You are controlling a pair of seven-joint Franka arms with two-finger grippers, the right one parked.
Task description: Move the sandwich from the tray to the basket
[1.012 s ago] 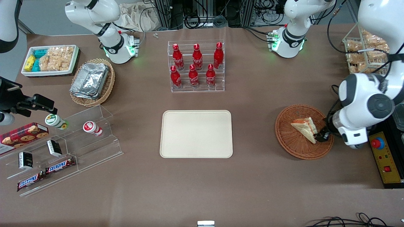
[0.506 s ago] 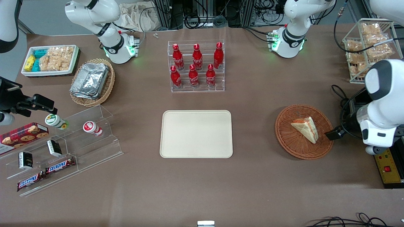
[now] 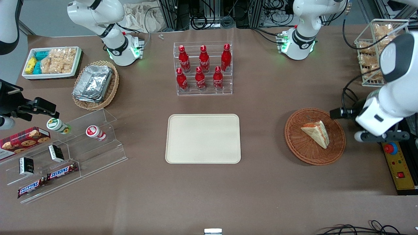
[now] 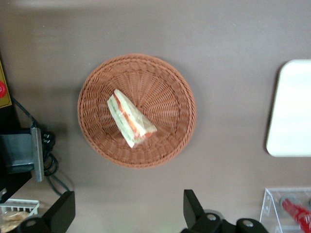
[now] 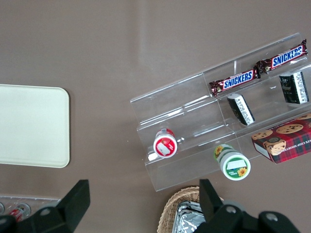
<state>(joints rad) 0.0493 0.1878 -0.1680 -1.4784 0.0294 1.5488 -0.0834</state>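
1. Status: the sandwich (image 3: 315,134) lies in the brown basket (image 3: 295,148), apart from the white tray (image 3: 203,138). Placement is judged complete.
2. Left gripper (image 3: 332,114): raised near the basket rim, nearer to the front camera than the sandwich. Its jaws are spread wide, pinching nothing.
3. Caution: lowering the left gripper now could strike the rim. Cause: a descent too close to the basket. Likely result: a tipped or shifted basket and a displaced sandwich.
4. Caution: the black cable (image 3: 358,48) could catch on the wire rack (image 3: 370,85). Cause: slack pulled across it as the arm moves.
5. View check, jaws: the left wrist view shows the gap between the fingers (image 4: 62,212); the front view does not resolve it.
6. View check, layout: the front view shows the whole tray; the left wrist view includes only part, but exposes the sandwich's reddish filling.
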